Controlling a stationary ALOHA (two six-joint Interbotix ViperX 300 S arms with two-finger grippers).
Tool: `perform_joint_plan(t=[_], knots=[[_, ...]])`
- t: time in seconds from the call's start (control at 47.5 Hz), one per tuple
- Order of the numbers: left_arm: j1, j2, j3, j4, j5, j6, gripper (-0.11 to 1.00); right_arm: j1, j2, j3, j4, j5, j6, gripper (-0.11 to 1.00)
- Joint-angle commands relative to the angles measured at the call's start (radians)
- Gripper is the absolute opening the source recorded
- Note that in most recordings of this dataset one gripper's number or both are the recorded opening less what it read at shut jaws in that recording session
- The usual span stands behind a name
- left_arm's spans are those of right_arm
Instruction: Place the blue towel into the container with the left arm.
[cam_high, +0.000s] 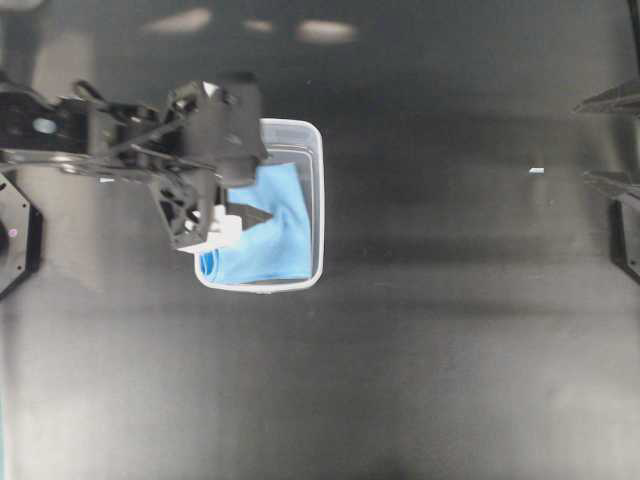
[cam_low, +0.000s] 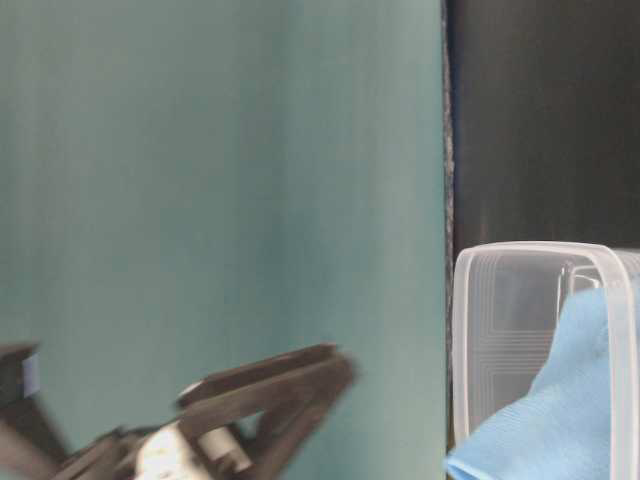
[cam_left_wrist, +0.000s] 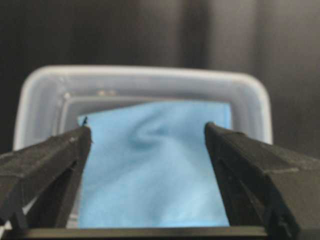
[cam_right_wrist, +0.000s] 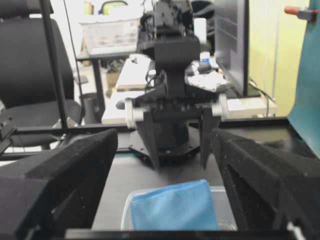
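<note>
The blue towel (cam_high: 275, 235) lies rumpled inside the clear container (cam_high: 318, 200), one side riding up toward the rim. My left gripper (cam_high: 250, 185) hangs just above the tub's left part, open, with nothing between its fingers. In the left wrist view the towel (cam_left_wrist: 155, 175) fills the gap of the open left gripper (cam_left_wrist: 147, 129), with the container rim (cam_left_wrist: 150, 75) behind it. My right gripper (cam_high: 605, 140) is open and empty at the far right edge. The right wrist view shows the right gripper (cam_right_wrist: 164, 137), the towel (cam_right_wrist: 172, 210) and the container (cam_right_wrist: 221, 190).
A small white scrap (cam_high: 536, 171) lies on the black table right of the middle. The table-level view shows a teal backdrop (cam_low: 220, 180), the container (cam_low: 500, 320) and towel (cam_low: 560, 400). The left arm (cam_right_wrist: 172, 75) faces the right wrist camera.
</note>
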Motion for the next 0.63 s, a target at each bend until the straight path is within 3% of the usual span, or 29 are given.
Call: perform_joint_plan(t=[0.0, 0.379, 0.61], knots=[[0.0, -0.107, 0.009, 0.002, -0.012, -0.002, 0.87, 0.002, 0.006, -0.008, 0.003, -0.005, 0.0, 0.74], [-0.011, -0.477, 0.196, 0.003, -0.192, 0.0, 0.87, 0.0, 0.005, 0.009, 0.003, -0.009, 0.002, 0.74], [-0.029, -0.58, 0.288, 0.002, -0.21, -0.003, 0.87, -0.002, 0.005, 0.017, 0.003, -0.012, 0.0, 0.74]])
